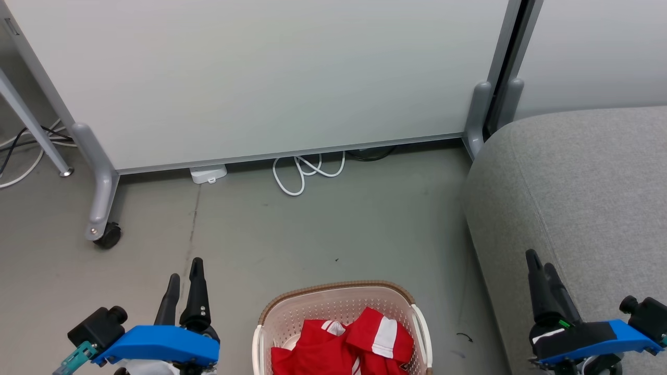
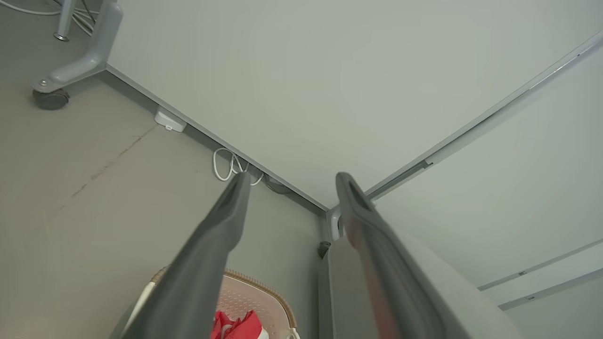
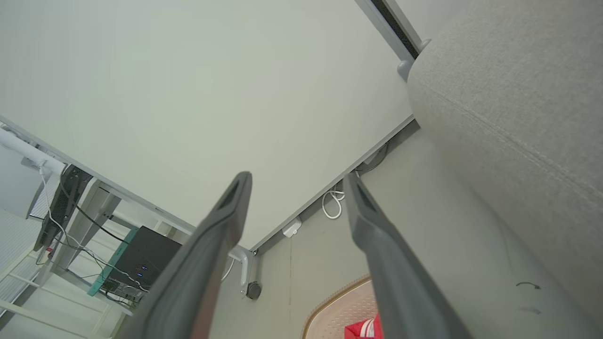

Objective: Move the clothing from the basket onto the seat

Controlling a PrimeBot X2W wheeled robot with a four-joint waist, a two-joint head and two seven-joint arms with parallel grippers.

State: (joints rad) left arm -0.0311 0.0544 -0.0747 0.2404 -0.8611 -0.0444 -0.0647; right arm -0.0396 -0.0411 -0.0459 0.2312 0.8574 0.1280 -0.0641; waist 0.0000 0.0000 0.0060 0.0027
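Two red garments (image 1: pixel 333 348), one basket (image 1: pixel 318 310), one seat (image 1: pixel 583 182)

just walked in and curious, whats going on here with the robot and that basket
A two-armed robot is set to move the red clothing from the basket onto the grey seat. Nothing is held yet: both garments lie in the basket on the floor. The left gripper hangs open to the basket's left, and the right gripper hangs open by the seat's near edge. Neither touches the basket or the clothing.
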